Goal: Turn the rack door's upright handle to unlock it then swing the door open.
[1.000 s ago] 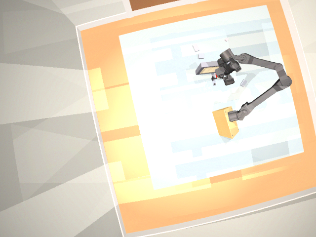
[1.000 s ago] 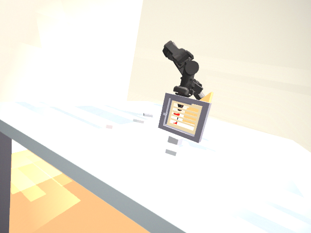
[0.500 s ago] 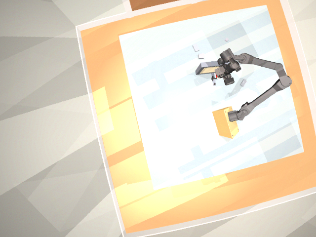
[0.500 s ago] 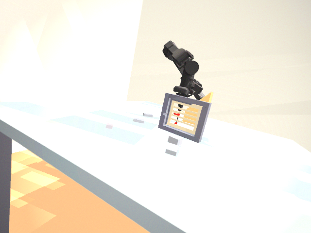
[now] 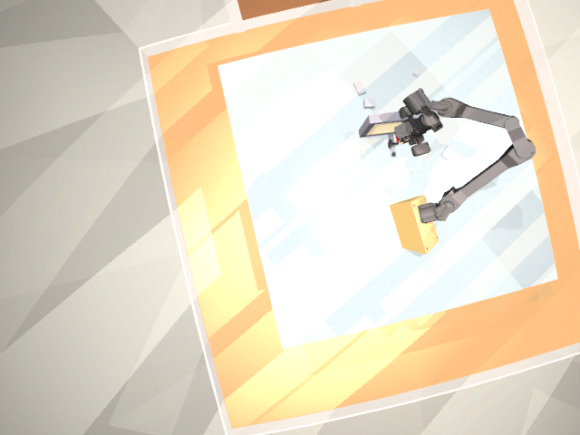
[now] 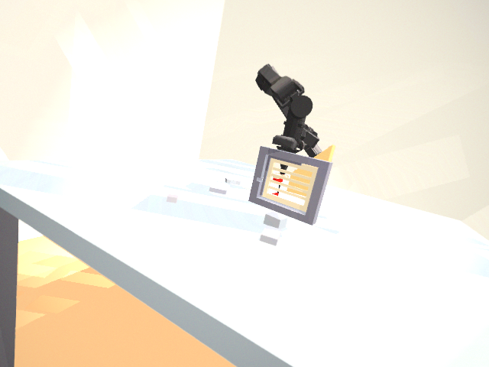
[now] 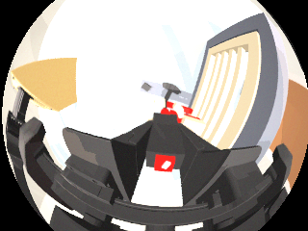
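Note:
The rack frame (image 5: pixel 383 118) (image 6: pixel 322 193) (image 7: pixel 271 63) is a grey upright rectangle on the table. The beige slatted door (image 6: pixel 310 189) (image 7: pixel 255 77) looks in line with it, not swung out. The handle (image 7: pixel 166 140), a dark upright block with red parts, stands out from the door on the arm's side; its red also shows through the slats. My gripper (image 7: pixel 165 126) is shut on the handle, one finger on each side of the block. In the top and exterior views the fingers are mostly hidden by the arm or the slats.
A light grey bar (image 5: pixel 392 149) (image 7: pixel 155 88) with a dark end sticks out beside the handle. Small pale blocks (image 5: pixel 359 88) (image 5: pixel 369 102) (image 6: pixel 269 239) lie behind the rack; another (image 5: pixel 416 72) lies farther off. The yellow box (image 5: pixel 410 229) (image 7: pixel 53 79) stands at the arm's base.

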Controlling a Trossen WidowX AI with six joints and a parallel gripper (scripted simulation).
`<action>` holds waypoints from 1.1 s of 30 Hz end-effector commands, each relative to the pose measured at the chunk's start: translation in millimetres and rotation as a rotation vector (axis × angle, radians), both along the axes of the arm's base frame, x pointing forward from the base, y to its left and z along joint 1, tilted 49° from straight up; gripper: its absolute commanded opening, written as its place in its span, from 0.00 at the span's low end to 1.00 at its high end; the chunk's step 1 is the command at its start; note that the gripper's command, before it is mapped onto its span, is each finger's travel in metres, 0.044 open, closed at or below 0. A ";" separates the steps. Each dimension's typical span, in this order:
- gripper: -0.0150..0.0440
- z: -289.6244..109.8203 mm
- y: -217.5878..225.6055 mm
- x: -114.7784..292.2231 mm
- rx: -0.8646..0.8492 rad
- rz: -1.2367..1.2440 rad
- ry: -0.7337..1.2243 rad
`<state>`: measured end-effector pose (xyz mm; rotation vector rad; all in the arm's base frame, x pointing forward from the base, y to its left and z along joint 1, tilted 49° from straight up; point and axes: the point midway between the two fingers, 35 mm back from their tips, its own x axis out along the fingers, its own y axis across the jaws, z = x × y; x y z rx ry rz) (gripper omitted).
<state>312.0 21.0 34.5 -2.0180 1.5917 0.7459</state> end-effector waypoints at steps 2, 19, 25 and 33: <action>0.28 0.8 0.0 0.1 -0.003 0.002 0.002; 0.28 -4.7 2.5 -9.9 0.049 -0.185 -0.202; 0.28 -8.0 4.2 -15.5 0.069 -0.259 -0.282; 0.28 -14.2 7.4 -24.9 0.095 -0.351 -0.382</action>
